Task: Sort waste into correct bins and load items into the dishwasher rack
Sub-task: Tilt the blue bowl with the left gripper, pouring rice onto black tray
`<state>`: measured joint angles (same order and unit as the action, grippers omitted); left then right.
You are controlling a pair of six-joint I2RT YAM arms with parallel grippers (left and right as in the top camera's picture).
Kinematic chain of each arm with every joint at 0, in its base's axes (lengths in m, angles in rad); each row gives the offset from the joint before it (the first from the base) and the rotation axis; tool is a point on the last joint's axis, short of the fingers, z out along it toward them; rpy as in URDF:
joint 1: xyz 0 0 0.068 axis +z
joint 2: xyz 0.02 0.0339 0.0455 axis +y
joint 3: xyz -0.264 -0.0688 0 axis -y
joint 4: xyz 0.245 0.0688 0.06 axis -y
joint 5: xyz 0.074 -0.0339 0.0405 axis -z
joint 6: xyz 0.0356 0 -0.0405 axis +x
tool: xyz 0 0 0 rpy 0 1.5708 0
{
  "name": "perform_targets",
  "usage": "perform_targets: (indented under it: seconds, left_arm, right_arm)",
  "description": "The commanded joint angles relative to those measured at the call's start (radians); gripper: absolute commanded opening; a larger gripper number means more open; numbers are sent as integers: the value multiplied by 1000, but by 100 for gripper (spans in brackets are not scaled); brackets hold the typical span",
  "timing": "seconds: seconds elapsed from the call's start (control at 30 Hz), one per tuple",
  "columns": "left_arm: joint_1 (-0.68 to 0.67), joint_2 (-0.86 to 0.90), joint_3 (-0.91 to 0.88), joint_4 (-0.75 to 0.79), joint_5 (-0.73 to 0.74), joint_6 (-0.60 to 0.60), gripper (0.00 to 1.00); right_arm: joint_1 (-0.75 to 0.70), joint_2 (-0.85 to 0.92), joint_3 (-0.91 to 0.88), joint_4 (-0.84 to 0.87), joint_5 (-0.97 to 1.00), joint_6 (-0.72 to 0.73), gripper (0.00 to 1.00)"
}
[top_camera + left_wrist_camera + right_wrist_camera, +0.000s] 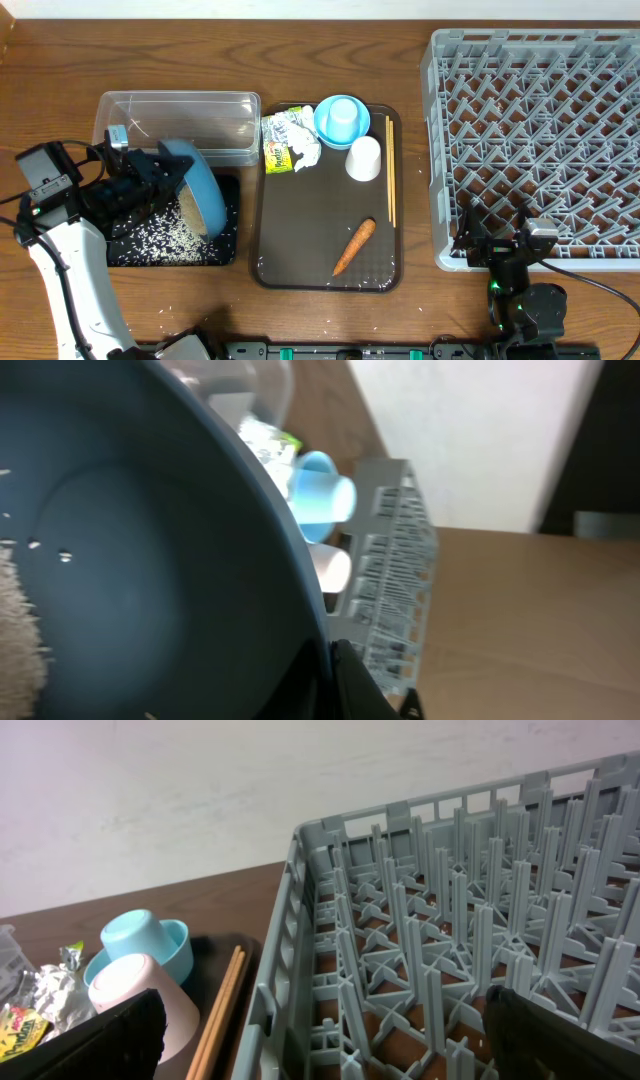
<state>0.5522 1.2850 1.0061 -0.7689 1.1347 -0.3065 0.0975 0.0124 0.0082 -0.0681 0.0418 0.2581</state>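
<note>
My left gripper (150, 175) is shut on the rim of the large dark-blue bowl (200, 190), tipped on edge over the black tray (232, 225), where white rice (165, 235) lies. The left wrist view shows the bowl (140, 560) close up, with rice (15, 620) on its wall and my jaws (325, 680) on its rim. The clear tub (180, 110) stands behind. The crumpled wrapper (288, 140), small light-blue bowl (340, 118), upturned white cup (364, 158), chopsticks (390, 170) and carrot (354, 246) lie on the brown tray. My right gripper (497, 232) is open and empty over the grey rack's (540, 130) front-left corner.
The brown serving tray (275, 230) sits between the black tray and the rack. A few rice grains lie on the table near the front edge (170, 312). The right wrist view shows the rack's pegs (450, 940), the cup (135, 1000) and the chopsticks (225, 1010).
</note>
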Motion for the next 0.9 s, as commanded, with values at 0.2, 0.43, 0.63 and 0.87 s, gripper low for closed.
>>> perform_targets:
  seconds: [0.2,0.43,0.63,0.87]
  left_arm:
    - [10,-5,12,20,106,25,6]
    - [69,-5,12,53,109,-1,6]
    - [126,-4,12,43,152,14,6]
    - [132,-3,12,14,213,38,6]
  right_arm:
    - [8,-4,-3,-2,10,-13,99]
    - [8,-4,-3,-2,10,-13,99]
    - [8,-4,-3,-2,10,-13,99]
    - [8,-4,-3,-2,10,-13,99]
